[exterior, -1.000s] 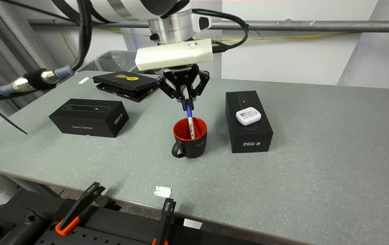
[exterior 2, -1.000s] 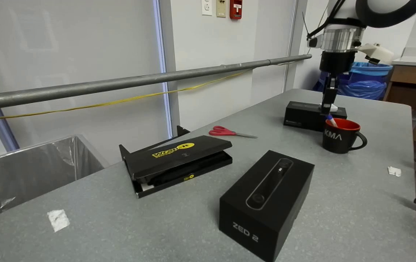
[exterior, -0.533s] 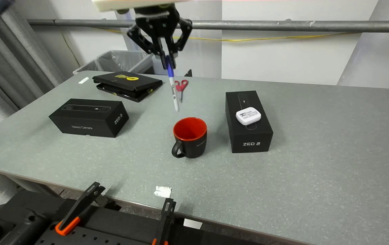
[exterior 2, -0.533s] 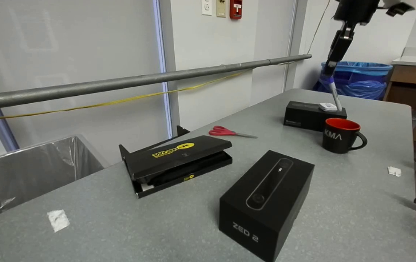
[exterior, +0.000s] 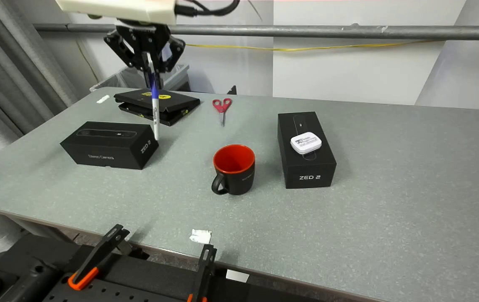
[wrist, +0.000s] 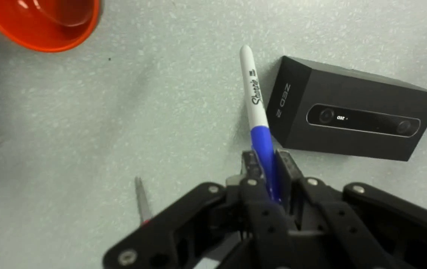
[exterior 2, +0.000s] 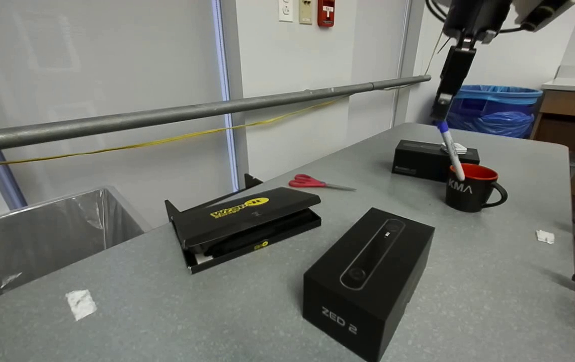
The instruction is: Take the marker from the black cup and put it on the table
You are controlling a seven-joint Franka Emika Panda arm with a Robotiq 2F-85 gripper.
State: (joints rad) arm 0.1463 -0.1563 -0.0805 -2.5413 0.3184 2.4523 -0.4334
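The marker, white with a blue cap, hangs almost upright, tip down, in the air over the table. It also shows in an exterior view and in the wrist view. My gripper is shut on its blue cap; the fingers show on both sides of the cap in the wrist view. The black cup, red inside, stands upright on the table with nothing seen inside. Its red inside shows at the top left of the wrist view.
A black ZED 2 box lies near the marker's tip. Another black box with a white tin stands beside the cup. A flat black box and red scissors lie at the back. Clamps stand at the front edge.
One second ago the marker stood in the cup, held by the gripper. It was lifted out, and gripper and marker have moved away from the cup toward the ZED 2 box.
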